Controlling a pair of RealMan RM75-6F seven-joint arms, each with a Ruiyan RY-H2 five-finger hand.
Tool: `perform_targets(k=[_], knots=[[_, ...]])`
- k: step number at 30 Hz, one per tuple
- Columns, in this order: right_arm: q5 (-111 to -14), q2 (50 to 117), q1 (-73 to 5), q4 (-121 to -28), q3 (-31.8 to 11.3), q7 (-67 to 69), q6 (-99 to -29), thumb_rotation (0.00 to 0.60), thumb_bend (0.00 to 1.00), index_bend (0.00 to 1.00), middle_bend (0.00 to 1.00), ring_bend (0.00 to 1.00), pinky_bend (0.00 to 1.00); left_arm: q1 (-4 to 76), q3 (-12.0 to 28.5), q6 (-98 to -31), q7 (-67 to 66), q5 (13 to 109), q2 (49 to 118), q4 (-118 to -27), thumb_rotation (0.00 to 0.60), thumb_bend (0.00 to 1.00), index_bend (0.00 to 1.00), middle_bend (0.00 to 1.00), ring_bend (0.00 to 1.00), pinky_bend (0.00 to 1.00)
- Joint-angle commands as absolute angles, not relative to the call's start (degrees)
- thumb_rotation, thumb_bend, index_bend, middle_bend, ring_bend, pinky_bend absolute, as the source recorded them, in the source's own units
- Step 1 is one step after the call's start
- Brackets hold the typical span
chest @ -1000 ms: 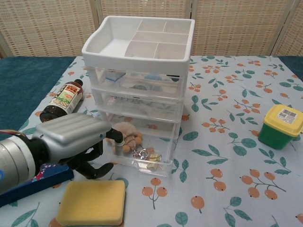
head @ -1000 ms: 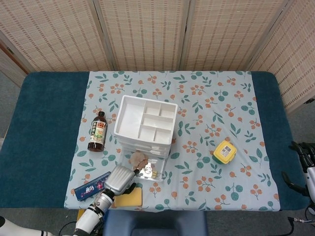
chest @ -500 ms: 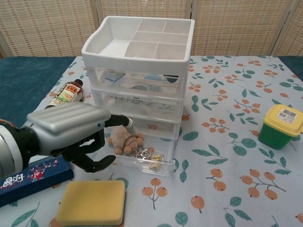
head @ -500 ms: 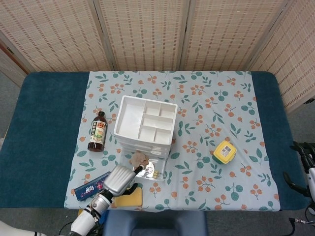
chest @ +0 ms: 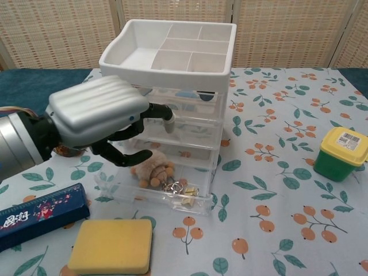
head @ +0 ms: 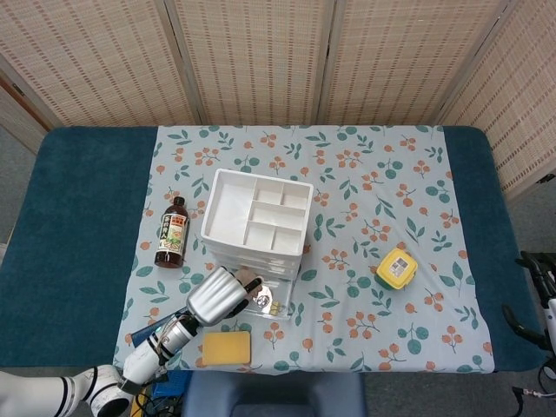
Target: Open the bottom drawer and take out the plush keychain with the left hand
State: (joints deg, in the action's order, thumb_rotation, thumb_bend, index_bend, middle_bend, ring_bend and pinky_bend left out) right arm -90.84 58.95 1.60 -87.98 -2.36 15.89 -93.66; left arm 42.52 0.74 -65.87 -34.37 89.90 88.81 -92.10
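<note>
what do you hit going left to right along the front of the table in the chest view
blue box → yellow sponge → open bottom drawer → green container with yellow lid

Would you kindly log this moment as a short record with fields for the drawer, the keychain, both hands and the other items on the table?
bottom drawer: pulled open, front of the drawer unit
plush keychain: lying in the open drawer, not held
left hand: above the drawer, fingers apart, holding nothing
right hand: at the table's right edge, only partly visible
sauce bottle: lying left of the unit
yellow sponge: near front edge
blue box: left of the sponge
yellow-lidded green container: right of the unit
</note>
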Motion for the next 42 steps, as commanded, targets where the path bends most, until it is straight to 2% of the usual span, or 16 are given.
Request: perform_targets(k=[1, 14, 23, 32, 42], knots=[[-90.72, 58.94, 1.64, -88.02, -2.38, 15.8, -93.59, 0.6, 0.36, 0.01, 0.19, 0.1, 0.05, 44.58, -0.05, -64.58, -31.49, 94.27, 89.83, -85.91, 0.6, 0.31, 0.3, 0.92, 1.0, 1.0], [-90.4, 58.82, 1.83, -88.56, -2.36, 15.14, -93.39, 0.6, 0.35, 0.01, 0.19, 0.1, 0.05, 49.39, -2.58, -66.96, -27.64, 107.47, 94.6, -67.18, 0.6, 0.26, 0.29, 0.92, 1.0, 1.0], [-90.32, 58.65, 1.82, -88.95, -2.45, 14.67, -93.26, 0.6, 0.35, 0.01, 0.19, 0.1, 0.05, 51.64, -4.16, -65.7, -27.81, 110.84, 95.68, -60.83, 0.6, 0.21, 0.27, 0.92, 1.0, 1.0], [-90.02, 58.56, 1.92, -89.17, -2.49, 14.31, -93.06, 0.6, 0.36, 0.01, 0.19, 0.1, 0.05, 51.92, -4.41, -63.84, -29.78, 110.27, 96.09, -57.69, 0.6, 0.21, 0.24, 0.92, 1.0, 1.0], [-89.99, 58.74, 1.88, -89.14, -2.51, 14.25, -92.85, 0.6, 0.36, 0.01, 0.19, 0.1, 0.05, 52.24, -4.3, -57.68, -34.74, 107.44, 93.37, -63.03, 0.6, 0.2, 0.22, 0.91, 1.0, 1.0]])
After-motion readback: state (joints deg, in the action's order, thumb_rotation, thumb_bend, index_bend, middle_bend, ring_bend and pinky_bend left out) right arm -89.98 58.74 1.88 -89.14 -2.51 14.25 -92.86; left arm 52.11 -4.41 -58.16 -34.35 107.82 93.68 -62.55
